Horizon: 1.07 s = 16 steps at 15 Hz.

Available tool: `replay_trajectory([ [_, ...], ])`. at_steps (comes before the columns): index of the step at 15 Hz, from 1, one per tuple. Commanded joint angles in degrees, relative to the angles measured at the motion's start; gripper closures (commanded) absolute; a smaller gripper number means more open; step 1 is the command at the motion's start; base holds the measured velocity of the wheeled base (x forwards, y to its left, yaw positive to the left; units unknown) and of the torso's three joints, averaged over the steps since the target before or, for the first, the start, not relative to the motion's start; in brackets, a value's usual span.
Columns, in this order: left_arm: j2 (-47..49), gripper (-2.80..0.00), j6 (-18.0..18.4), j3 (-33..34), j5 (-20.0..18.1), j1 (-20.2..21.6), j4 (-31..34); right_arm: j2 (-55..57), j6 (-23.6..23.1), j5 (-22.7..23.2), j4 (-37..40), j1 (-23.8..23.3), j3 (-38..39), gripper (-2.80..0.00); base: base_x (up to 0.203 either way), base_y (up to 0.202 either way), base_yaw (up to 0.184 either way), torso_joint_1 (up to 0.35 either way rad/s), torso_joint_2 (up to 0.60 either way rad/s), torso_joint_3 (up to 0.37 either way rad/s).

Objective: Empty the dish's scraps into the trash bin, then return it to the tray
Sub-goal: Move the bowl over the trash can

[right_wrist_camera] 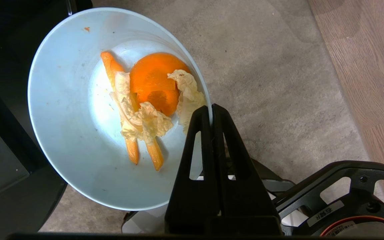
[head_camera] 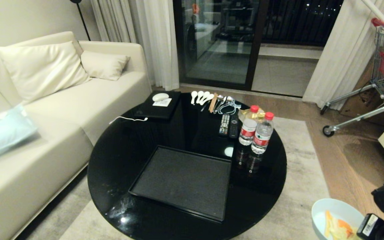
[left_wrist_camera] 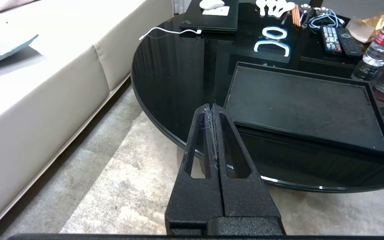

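Observation:
The pale-blue dish (right_wrist_camera: 72, 133) hangs off the table over the carpet, its rim pinched between the shut fingers of my right gripper (right_wrist_camera: 211, 107). Orange, yellow and whitish scraps (right_wrist_camera: 148, 96) lie inside it. In the head view the dish (head_camera: 333, 210) sits at the bottom right, beyond the table's edge. The black tray (head_camera: 185, 181) rests empty on the near part of the round black table (head_camera: 122, 156). My left gripper (left_wrist_camera: 212, 106) is shut on nothing, parked over the carpet by the table's near edge, beside the tray (left_wrist_camera: 305, 103). The trash bin is out of view.
Two water bottles (head_camera: 257, 133), two remotes (head_camera: 229, 125), white spoons (head_camera: 201, 96) and a closed laptop (head_camera: 158, 105) stand on the table's far half. A cream sofa (head_camera: 45, 110) runs along the left. A shopping cart (head_camera: 378, 73) stands at the far right on the wood floor.

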Motion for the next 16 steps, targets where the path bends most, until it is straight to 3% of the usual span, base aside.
replay_trajectory([
  [1, -0.02, 0.0, -0.03, 0.0, 0.02, 0.0, -0.02, 0.14, 0.3, -0.13, 0.05, 0.1, -0.1, 0.0, 0.0, 0.0, 0.0, 0.0, 0.0, 0.0],
  [16, -0.02, 0.0, -0.03, 0.0, 0.02, 0.0, -0.02, -0.11, 0.34, -0.04, 0.05, 0.1, 0.25, 0.0, 0.0, 0.0, 0.0, 0.0, 0.0, 0.0],
])
